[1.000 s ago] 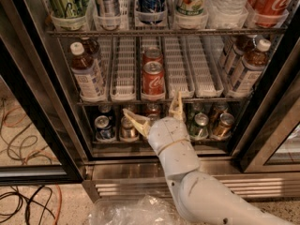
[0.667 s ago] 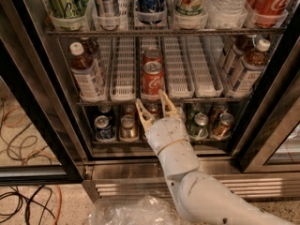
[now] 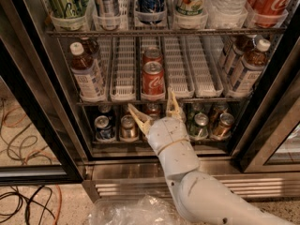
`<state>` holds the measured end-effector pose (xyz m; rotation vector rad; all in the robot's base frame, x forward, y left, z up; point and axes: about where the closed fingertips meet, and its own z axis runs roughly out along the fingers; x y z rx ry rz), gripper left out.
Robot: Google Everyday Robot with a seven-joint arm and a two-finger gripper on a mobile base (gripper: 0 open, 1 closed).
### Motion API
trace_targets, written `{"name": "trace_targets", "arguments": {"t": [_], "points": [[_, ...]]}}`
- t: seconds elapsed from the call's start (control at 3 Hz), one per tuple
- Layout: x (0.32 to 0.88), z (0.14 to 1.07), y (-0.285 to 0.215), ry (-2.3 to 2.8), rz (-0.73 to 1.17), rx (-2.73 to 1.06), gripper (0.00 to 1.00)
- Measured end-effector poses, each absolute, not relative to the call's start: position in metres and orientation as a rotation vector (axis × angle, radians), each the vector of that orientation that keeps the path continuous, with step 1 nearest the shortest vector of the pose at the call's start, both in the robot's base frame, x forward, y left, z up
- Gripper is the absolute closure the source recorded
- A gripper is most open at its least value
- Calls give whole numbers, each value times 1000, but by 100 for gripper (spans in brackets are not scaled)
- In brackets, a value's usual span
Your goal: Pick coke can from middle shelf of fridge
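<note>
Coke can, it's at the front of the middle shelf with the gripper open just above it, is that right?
Not quite. The coke can is at the front of the middle shelf and the gripper is open, but it is just below the can, not above it, its fingers pointing up past the shelf's front edge. The camera view shows this.

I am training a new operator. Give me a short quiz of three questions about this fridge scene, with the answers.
1. True or false: the gripper is shut on the coke can.
2. Where is the gripper? A: at the top shelf. B: open, just below the coke can, at the front edge of the middle shelf. C: on the floor.
3. What stands at the left end of the middle shelf?
Key: 1 false; 2 B; 3 a bottle with a white cap.
</note>
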<state>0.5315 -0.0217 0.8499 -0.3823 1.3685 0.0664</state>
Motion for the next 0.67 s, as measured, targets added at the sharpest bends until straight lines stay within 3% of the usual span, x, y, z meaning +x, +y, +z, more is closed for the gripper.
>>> {"name": "trace_targets", "arguments": {"t": [0.33,0.67], "points": [[535,849,-21,1366,52,-387,42],[547,850,-23,1351,34,-385,22]]}}
